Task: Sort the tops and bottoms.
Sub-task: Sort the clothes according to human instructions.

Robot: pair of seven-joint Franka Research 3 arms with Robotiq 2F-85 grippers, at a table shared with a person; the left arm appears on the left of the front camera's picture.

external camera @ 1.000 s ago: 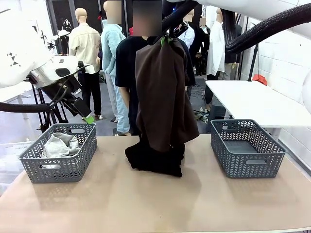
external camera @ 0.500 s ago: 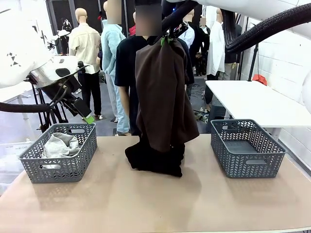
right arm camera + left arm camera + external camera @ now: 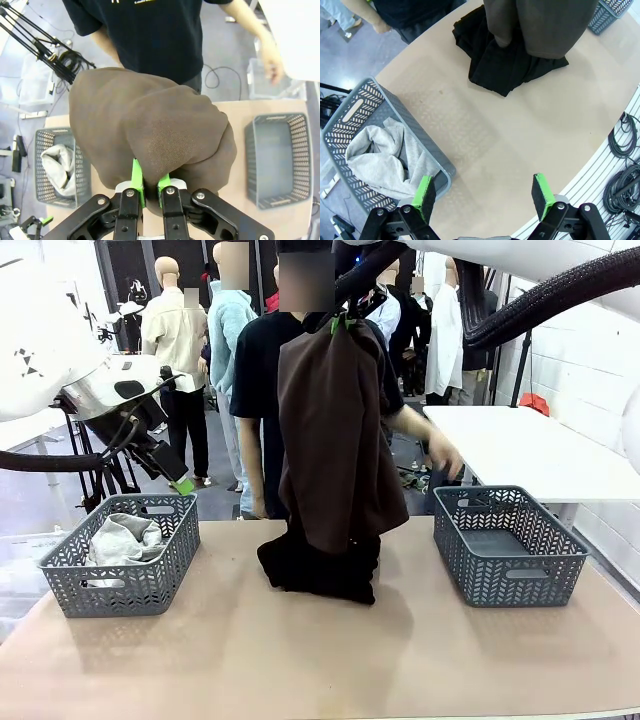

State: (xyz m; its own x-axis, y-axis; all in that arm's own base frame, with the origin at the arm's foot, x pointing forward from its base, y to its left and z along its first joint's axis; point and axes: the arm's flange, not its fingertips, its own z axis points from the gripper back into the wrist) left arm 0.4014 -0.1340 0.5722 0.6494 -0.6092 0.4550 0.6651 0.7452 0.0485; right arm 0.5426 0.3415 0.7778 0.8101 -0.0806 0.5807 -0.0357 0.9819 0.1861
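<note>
My right pincer (image 3: 341, 322) is up high over the middle of the table (image 3: 300, 670), its green pads pressed together on a fold at the top of the dark brown garment (image 3: 335, 440). In my right wrist view the two pads (image 3: 136, 175) stand almost touching, with brown fabric pinched between them and bulging out beyond the tips. The garment hangs straight down in a long drape. Its lower edge reaches the black heap of clothing (image 3: 320, 570) that lies on the table's centre, and it covers the heap's upper part, though I cannot tell whether the two actually touch.

My left pincer (image 3: 482, 182) has its fingers wide apart with nothing between them. It hangs in the air above the near corner of the left basket (image 3: 120, 585), at the table's left end. That grey slotted basket holds the light grey garment (image 3: 380, 155), crumpled against its bottom and one wall.

The right basket (image 3: 510, 550), of the same grey slotted kind, stands at the table's right side, well apart from the heap.

A person (image 3: 262, 390) in a black T-shirt stands at the far edge, directly behind the hanging brown fabric. One hand (image 3: 445, 457) is stretched out sideways, above and beyond the right basket's far rim, touching neither the basket nor any garment.
</note>
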